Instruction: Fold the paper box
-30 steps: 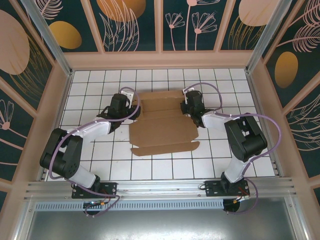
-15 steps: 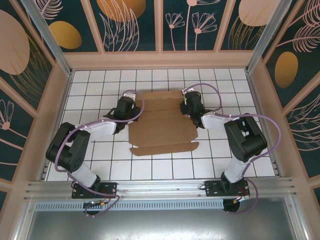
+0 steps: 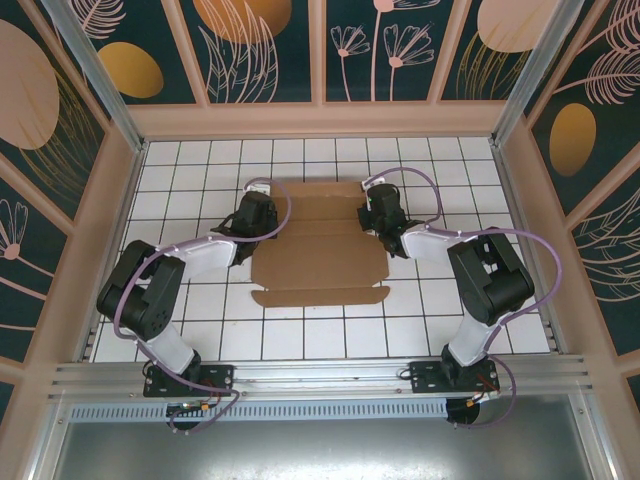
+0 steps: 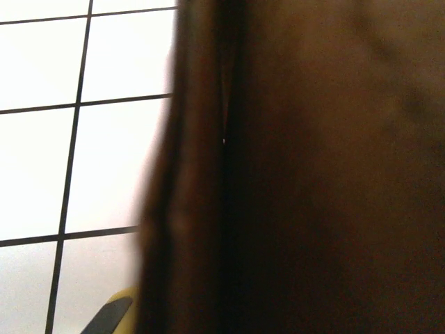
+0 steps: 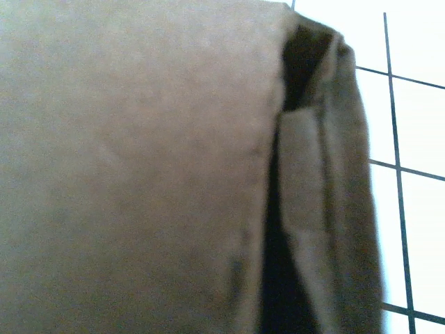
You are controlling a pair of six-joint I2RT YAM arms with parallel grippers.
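White tiled table [image 3: 200, 330], box [image 3: 320, 265] lying mostly flat around the middle. Left gripper [image 3: 268, 218] is clamped shut on its 10 o'clock edge, and right gripper [image 3: 378, 218] is pinched onto the 2 o'clock edge.

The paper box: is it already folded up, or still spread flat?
Mostly spread flat: the paper box lies open on the table, creases and near flap visible.

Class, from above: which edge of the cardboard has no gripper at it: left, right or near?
The cardboard's near edge, toward the arm bases; the left gripper and right gripper sit at the side edges.
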